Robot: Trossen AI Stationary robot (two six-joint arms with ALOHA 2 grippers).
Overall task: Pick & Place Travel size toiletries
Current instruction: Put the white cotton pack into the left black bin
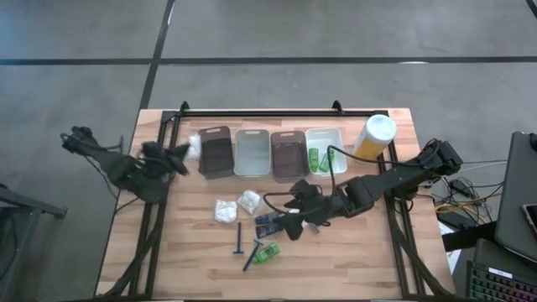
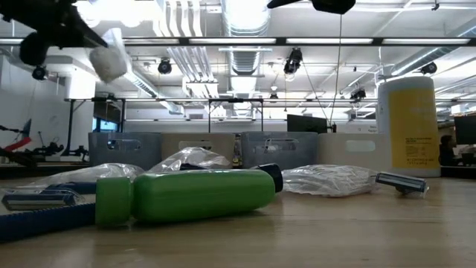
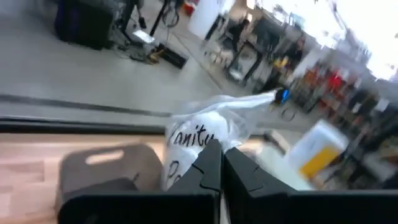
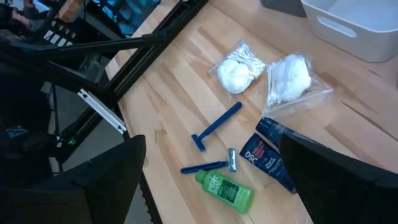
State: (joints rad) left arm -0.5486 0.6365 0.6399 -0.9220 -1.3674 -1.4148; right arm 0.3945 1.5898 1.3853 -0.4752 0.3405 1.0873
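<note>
While the left gripper [image 1: 186, 151] clenches a white puffy bundle in clear plastic [image 1: 195, 145] just beside the dark brown plastic bin [image 1: 216, 152] at the desk's far edge, the right gripper [image 1: 295, 216] hovers spread wide over mid-desk. Nearest its fingers lies a small dark tube [image 4: 267, 160], long axis diagonal; two slim dark-blue razors [image 4: 216, 126] and a bright green mini bottle [image 4: 224, 190] lie beyond, toward the near edge.

My left gripper [image 1: 183, 153] is raised, fingers closed on a white bundle [image 1: 194, 144]. My right gripper [image 1: 295, 220] hovers spread wide, above the table [image 1: 369, 268].
</note>
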